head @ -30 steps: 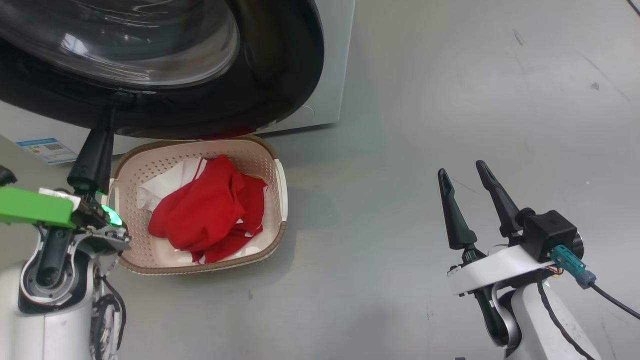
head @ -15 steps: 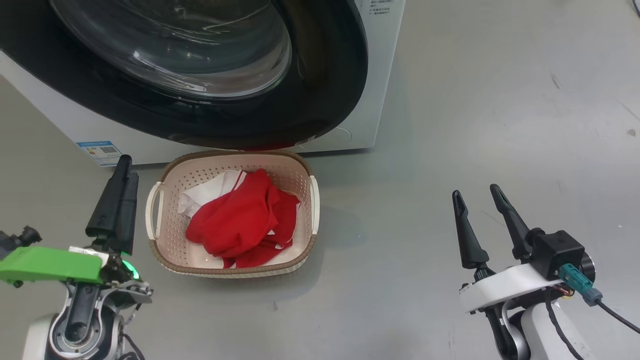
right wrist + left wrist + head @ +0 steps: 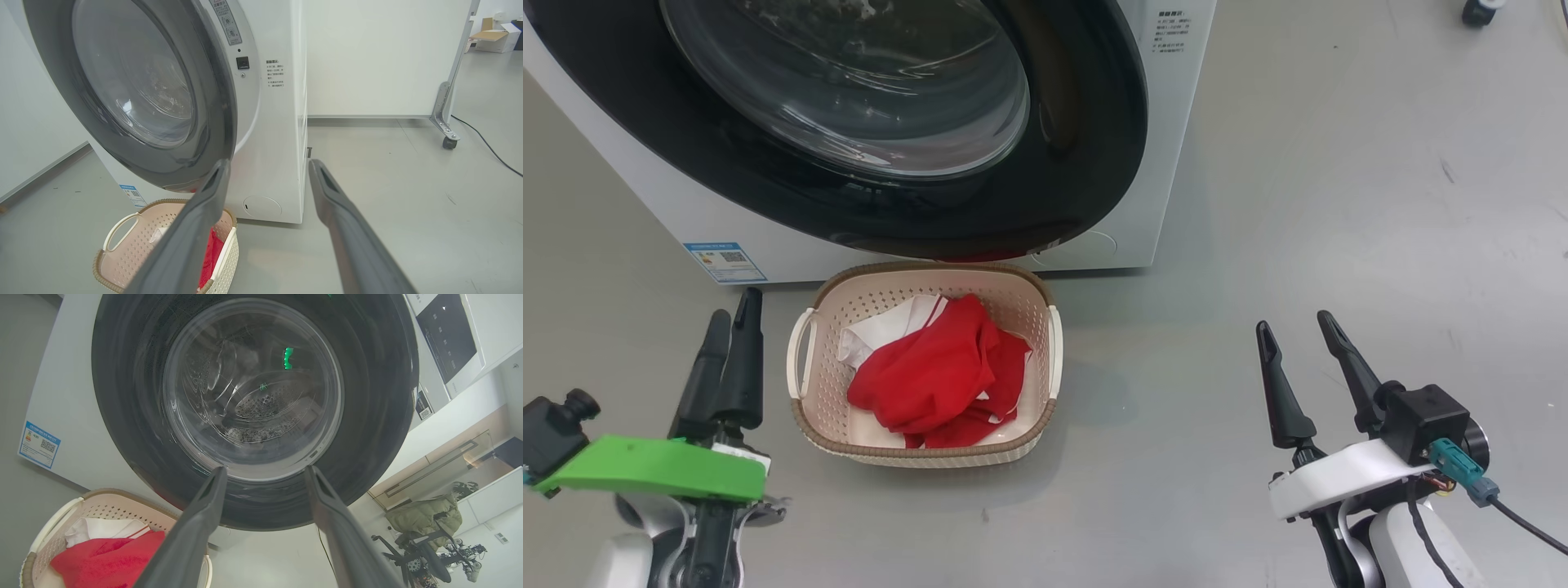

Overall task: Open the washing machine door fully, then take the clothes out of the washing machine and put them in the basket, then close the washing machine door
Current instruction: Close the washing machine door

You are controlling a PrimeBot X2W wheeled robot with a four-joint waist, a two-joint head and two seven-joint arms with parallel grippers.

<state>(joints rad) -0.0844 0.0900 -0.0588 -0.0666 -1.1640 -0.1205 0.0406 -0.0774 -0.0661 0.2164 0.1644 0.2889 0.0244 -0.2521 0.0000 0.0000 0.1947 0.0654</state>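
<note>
Door (image 3: pixel 1086 163) stands ajar, top of frame — not latched. Clothes (image 3: pixel 939 371) are in the basket (image 3: pixel 931 268), centre frame, just below the door. Left fingers (image 3: pixel 745 359) and right fingers (image 3: pixel 1281 392) are spread and empty. Risk: there's a red sliver at the door's lower edge — reflection or pinched cloth? If it's pinched, the latch won't catch and the door swings out.
</note>
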